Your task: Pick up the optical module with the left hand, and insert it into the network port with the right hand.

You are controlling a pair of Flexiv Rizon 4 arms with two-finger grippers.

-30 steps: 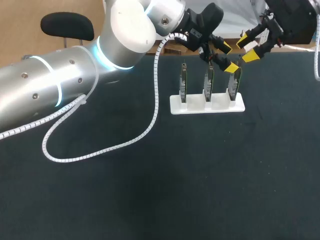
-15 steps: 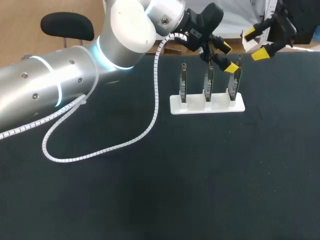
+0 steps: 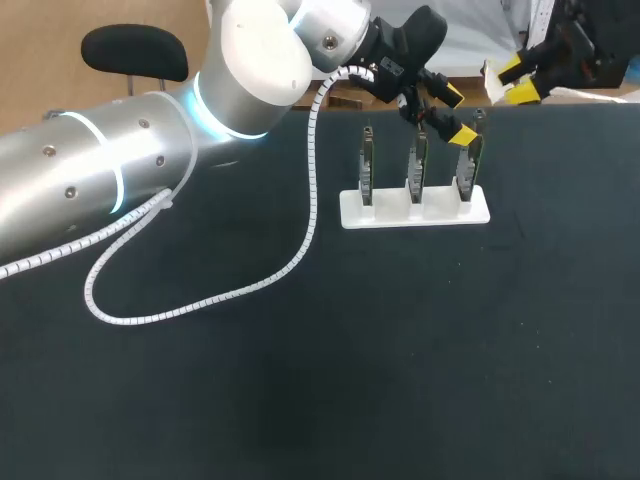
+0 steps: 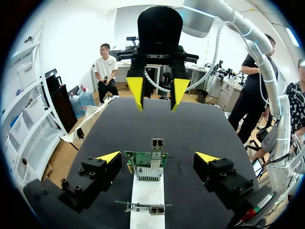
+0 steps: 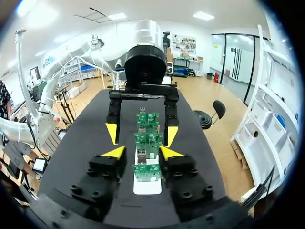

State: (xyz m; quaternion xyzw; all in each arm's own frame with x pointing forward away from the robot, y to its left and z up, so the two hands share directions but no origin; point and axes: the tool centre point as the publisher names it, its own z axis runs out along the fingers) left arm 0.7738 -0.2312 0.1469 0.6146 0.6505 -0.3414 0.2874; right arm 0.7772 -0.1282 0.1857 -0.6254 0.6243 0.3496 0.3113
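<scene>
A white stand (image 3: 400,212) holds three upright green boards in a row. The small silver optical module (image 3: 478,118) sits at the top of the rightmost board (image 3: 470,170). My left gripper (image 3: 457,115) hangs open over that end of the row. In the left wrist view its fingers (image 4: 108,157) flank the module (image 4: 157,143) and its board (image 4: 147,166) without touching them. My right gripper (image 3: 516,80) is up at the table's back right edge, away from the stand. It is open only narrowly, with nothing between the fingers (image 5: 114,152).
The left arm's white coiled cable (image 3: 200,300) loops down onto the dark table left of the stand. In the right wrist view the left gripper (image 5: 141,133) stands ahead over the row of boards on the stand (image 5: 147,186).
My right gripper has drawn back from the rightmost board toward the back right, and its fingers have come closer together. The left arm has not moved.
</scene>
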